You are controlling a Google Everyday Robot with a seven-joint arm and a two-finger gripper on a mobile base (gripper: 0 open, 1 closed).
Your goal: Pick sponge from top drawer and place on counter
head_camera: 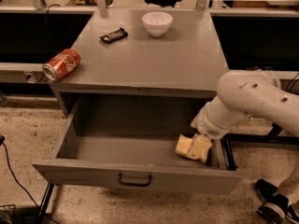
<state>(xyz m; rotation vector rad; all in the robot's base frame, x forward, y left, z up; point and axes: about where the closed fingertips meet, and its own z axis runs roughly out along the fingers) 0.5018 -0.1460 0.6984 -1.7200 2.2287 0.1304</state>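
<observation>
The top drawer (93, 146) is pulled open, with its dark bar handle (134, 180) on the front panel. The pale yellow sponge (183, 145) lies on the drawer floor near the right front corner. My gripper (201, 148) reaches down into the drawer from the right and sits right against the sponge's right side. The white arm (247, 101) hides the gripper's upper part. The grey counter (159, 59) is the cabinet top above the drawer.
On the counter are a red soda can (61, 64) lying at the left edge, a dark snack bar (114, 35) and a white bowl (157, 22) at the back. A dark shoe (272, 204) is on the floor at the lower right. A cable (14, 181) runs along the left floor.
</observation>
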